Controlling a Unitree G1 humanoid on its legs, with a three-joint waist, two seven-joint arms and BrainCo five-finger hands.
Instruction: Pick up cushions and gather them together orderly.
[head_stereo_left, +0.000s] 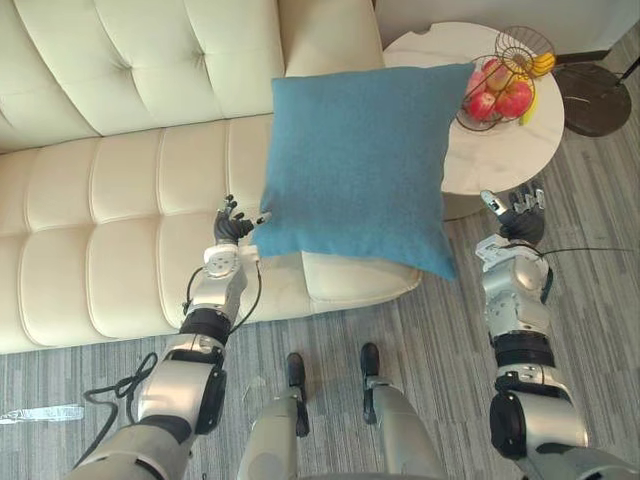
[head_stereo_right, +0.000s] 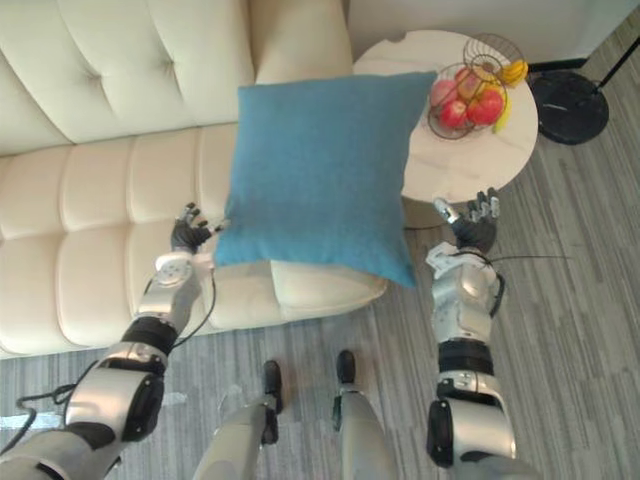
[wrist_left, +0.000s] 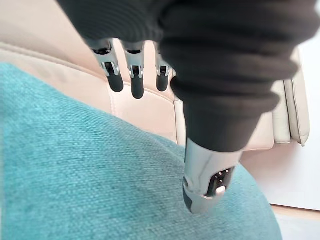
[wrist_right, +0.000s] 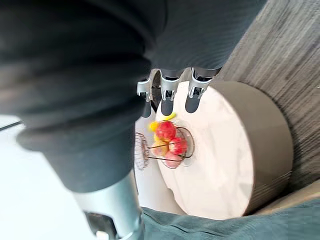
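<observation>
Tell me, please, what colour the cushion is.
The cushion is plain teal blue, clearest in the left eye view.

The sofa (head_stereo_left: 120, 200) spans the left and back of the scene, on the floor (head_stereo_left: 440, 340). The cushion (head_stereo_left: 355, 165) is over the sofa's right end, its lower right corner hanging past the seat's front. The left robot hand (head_stereo_left: 233, 228) is at the cushion's lower left corner, above the seat, thumb against the cloth. The desk (head_stereo_left: 500, 150) stands just right of the sofa, partly behind the cushion, with a fruit basket (head_stereo_left: 495, 95) on it. The right robot hand (head_stereo_left: 520, 218) hangs before the desk, apart from the cushion. A round base (head_stereo_left: 595, 98) lies on the floor right of the desk.
</observation>
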